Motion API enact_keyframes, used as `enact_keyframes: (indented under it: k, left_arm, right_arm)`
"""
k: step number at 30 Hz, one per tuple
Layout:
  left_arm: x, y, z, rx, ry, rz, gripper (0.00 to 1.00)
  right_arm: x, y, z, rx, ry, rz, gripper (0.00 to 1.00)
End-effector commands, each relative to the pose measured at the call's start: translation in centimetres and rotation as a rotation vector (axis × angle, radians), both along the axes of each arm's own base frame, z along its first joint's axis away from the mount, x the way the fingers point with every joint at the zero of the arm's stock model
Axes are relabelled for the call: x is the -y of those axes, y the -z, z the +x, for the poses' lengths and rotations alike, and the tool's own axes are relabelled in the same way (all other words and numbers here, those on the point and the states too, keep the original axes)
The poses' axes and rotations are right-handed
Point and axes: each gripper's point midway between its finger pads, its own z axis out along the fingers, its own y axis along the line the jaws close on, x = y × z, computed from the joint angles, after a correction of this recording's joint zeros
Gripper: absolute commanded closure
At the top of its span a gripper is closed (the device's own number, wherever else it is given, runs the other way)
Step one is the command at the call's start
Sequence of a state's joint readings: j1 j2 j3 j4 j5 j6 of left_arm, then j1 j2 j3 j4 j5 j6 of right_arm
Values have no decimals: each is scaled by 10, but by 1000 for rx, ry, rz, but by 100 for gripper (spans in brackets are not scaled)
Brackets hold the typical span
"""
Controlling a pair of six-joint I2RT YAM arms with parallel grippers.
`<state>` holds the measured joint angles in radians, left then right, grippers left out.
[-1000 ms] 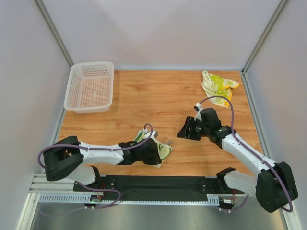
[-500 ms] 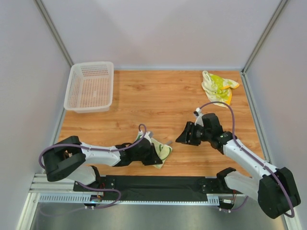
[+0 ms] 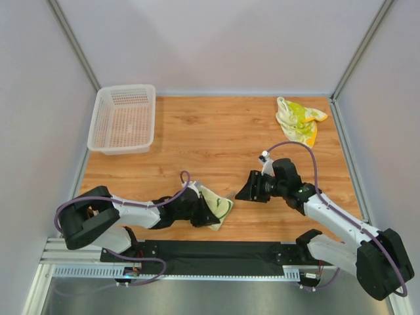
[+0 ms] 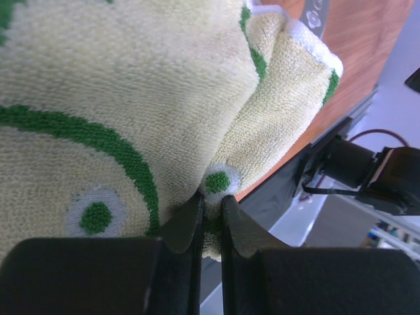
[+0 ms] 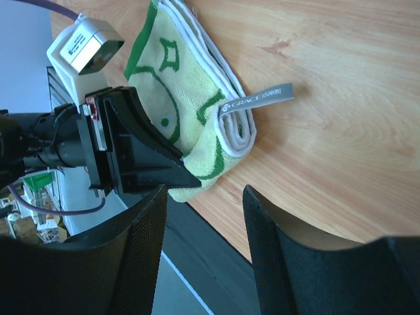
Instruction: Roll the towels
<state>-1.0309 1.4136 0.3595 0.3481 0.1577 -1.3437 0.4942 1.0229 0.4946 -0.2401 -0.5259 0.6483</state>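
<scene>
Top external view: left gripper pinches the green towel, right gripper hangs open beside it

I see the green towel lying part-folded near the front edge of the table, just left of centre. My left wrist camera shows the jaws closed tight on a thick fold at the towel's edge. My right wrist camera shows the right gripper with its fingers apart and nothing between them, pointed at the towel from the right, close but not touching. From there a grey label sticks out of the towel's folded end. The yellow towel lies crumpled at the far right corner, untouched. A white basket sits at the far left.

My judgement: the roll is only started and the fold looks loose. To do this well I should hold the left pinch firm as an anchor, bring the right fingers low onto the free end, and turn the cloth over itself evenly. Pulling sideways could drag the towel off the near edge.
</scene>
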Motion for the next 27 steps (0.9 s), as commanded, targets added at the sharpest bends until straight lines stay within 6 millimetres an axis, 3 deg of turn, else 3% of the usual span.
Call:
enact_keyframes:
  k: [1,9,10,12,13,14,18,19,23,27]
  left_arm:
    - [5,-20,0,-65,-44,-168,98]
    - [-2,-12,-1,-165,-94,-267,98]
    - [1,-19,1,-168,-96,-308,98]
    - [-1,-10,0,-197,-106,-306,98]
    - [2,-17,1,-186,-96,-345,98]
    - [-1,-7,0,-216,-111,-330,98]
    - [2,-7,-1,-236,-112,-388,98]
    - [5,-15,1,-218,-105,-430,98]
    - [1,-4,-2,-248,-124,-431,98]
    - [0,-1,-3,-250,-125,-429,98]
  right_arm:
    - [-9,-5,-4,19,-19,41,48]
    - [-22,0,-12,30,-56,52,47]
    - [-25,2,-16,30,-71,51,47]
    - [-30,4,-16,43,-77,51,46]
    - [-34,10,-19,34,-90,38,46]
    - [-37,11,-19,44,-95,40,46]
    - [-48,27,-15,38,-111,15,45]
    - [-50,30,-14,38,-117,4,45]
    - [-55,54,-8,0,-118,-46,44]
    - [-63,65,2,-14,-117,-60,44]
